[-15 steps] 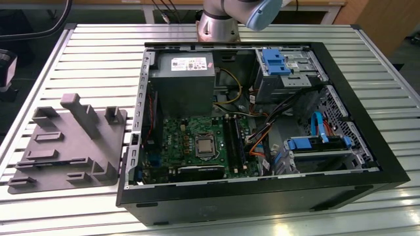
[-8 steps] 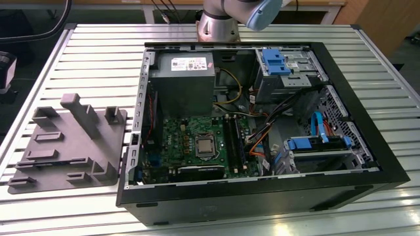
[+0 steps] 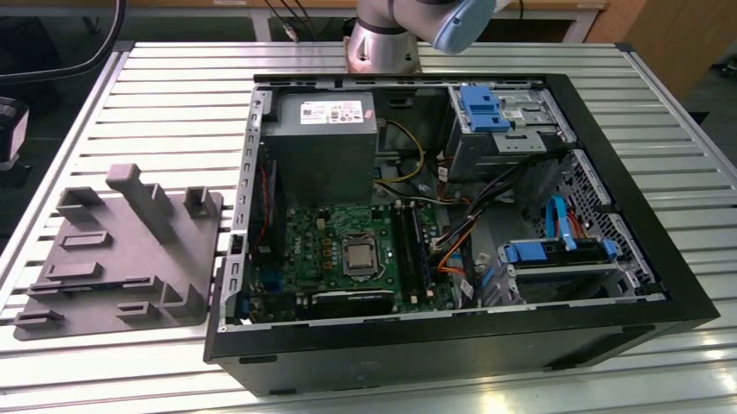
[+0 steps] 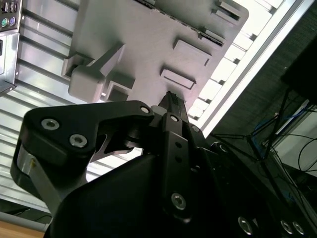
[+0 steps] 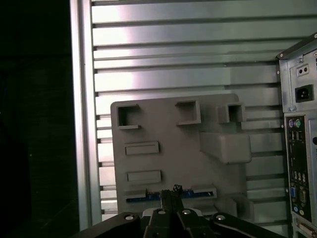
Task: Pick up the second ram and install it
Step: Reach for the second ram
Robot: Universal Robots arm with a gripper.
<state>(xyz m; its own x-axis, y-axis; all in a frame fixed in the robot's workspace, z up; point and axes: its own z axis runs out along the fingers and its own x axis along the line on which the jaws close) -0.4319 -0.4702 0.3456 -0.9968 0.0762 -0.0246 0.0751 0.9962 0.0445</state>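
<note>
The second ram (image 5: pixel 142 199) is a thin dark stick with a blue edge. It lies on edge between two holders of the grey moulded tray (image 5: pixel 168 129), and it appears as a dark strip (image 3: pixel 98 282) in the exterior view. My gripper (image 5: pixel 173 192) hangs well above the tray, and its tips line up over the middle of the stick. Its black fingers (image 4: pixel 171 106) are pressed together, shut on nothing. The motherboard's black memory slots (image 3: pixel 412 246) lie inside the open computer case (image 3: pixel 645 323).
The tray (image 3: pixel 116 259) sits on the slatted metal table at the exterior view's left, beside the case, with tall posts (image 3: pixel 144 198) at its far end. The case's rear ports (image 5: pixel 297 163) stand close to the tray. Cables and drive cages (image 3: pixel 553 259) crowd the case.
</note>
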